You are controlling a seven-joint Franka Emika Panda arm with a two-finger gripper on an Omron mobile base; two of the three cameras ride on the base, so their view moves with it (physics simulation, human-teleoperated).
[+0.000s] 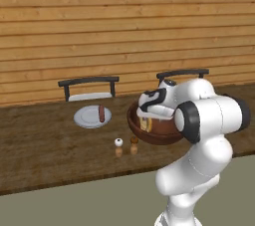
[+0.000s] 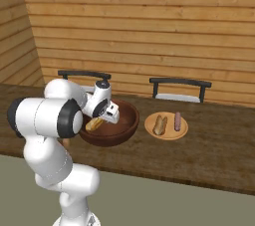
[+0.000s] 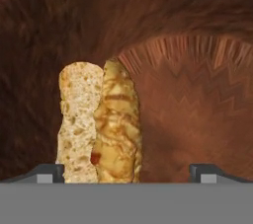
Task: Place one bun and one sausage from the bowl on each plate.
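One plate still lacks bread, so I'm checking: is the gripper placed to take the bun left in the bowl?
Probably yes. The gripper is down inside the bowl, its fingertips spread wide, and the bun lies bare on the bowl's floor, toward one fingertip, with nothing over it.

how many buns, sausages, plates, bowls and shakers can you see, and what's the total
Buns: 2, one in the bowl, one on the right plate
Sausages: 2
Plates: 2
Bowls: 1
Shakers: 2
Total: 9
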